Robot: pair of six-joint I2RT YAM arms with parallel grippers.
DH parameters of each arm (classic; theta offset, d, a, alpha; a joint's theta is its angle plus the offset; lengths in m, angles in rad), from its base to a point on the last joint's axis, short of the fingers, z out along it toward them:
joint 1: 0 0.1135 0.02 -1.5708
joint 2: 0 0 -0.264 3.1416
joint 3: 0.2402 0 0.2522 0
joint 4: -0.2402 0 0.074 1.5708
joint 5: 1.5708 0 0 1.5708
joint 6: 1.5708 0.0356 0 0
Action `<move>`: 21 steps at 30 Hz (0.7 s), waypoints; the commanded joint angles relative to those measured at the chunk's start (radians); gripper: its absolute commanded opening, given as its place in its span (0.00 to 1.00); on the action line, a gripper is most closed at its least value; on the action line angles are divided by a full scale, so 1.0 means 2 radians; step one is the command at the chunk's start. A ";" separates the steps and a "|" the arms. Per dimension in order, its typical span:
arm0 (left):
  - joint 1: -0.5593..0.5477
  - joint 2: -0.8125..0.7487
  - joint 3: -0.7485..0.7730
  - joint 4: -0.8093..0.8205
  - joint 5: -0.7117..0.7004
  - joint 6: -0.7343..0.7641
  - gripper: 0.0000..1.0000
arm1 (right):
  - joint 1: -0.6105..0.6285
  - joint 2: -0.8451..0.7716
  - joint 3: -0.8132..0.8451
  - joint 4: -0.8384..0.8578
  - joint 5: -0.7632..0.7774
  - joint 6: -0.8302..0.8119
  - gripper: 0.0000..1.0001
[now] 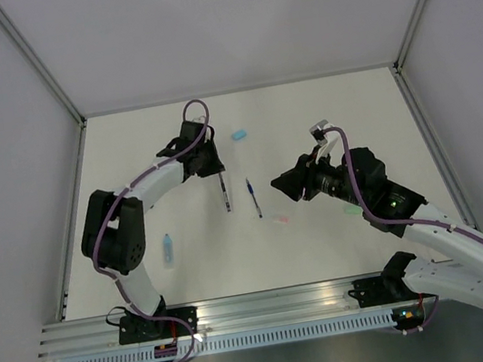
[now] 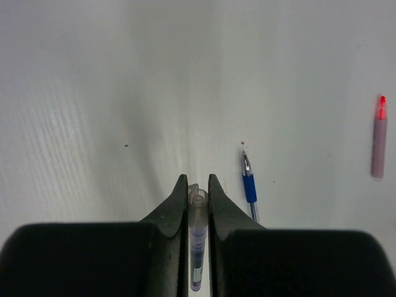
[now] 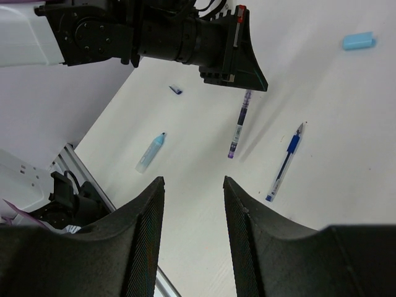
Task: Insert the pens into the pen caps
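My left gripper [image 1: 219, 172] is shut on a dark pen [image 1: 224, 195] with a clear barrel and holds it by one end. In the left wrist view the pen [image 2: 197, 235] sits between the closed fingertips [image 2: 179, 192]. A dark blue pen [image 1: 254, 199] lies just right of it on the table. A pink pen [image 1: 281, 220] lies further right. My right gripper [image 1: 279, 182] is open and empty, raised above the blue pen [image 3: 284, 162], and it looks toward the left gripper [image 3: 246, 85]. A light blue cap [image 1: 239, 134] lies at the back. A tiny dark blue cap [image 3: 176, 90] lies beyond the held pen [image 3: 239, 124].
A pale blue marker [image 1: 168, 248] lies near the left arm's base, and it also shows in the right wrist view [image 3: 150, 153]. A pale green marker [image 1: 352, 209] lies partly under the right arm. The white table [image 1: 125, 144] has walls on three sides and a metal rail [image 1: 270, 305] at the front.
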State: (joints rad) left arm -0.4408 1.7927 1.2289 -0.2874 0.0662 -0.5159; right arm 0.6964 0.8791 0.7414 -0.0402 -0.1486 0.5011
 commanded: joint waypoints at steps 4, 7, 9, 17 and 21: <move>0.000 0.055 0.067 -0.050 -0.055 0.038 0.02 | 0.000 -0.007 0.001 -0.004 0.012 -0.003 0.49; 0.000 0.077 0.081 -0.061 -0.063 0.041 0.04 | -0.001 -0.010 -0.003 -0.004 0.016 -0.004 0.49; 0.000 0.085 0.087 -0.063 -0.071 0.043 0.10 | -0.001 -0.008 -0.003 -0.004 0.019 -0.005 0.49; 0.000 0.104 0.096 -0.072 -0.073 0.042 0.25 | -0.001 0.000 0.004 -0.014 0.034 -0.014 0.49; 0.000 0.098 0.095 -0.074 -0.074 0.041 0.33 | -0.001 0.006 0.002 -0.014 0.038 -0.017 0.49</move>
State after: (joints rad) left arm -0.4408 1.9900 1.3849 -0.4252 -0.0547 -0.4610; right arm 0.6964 0.8814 0.7410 -0.0753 -0.0971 0.4854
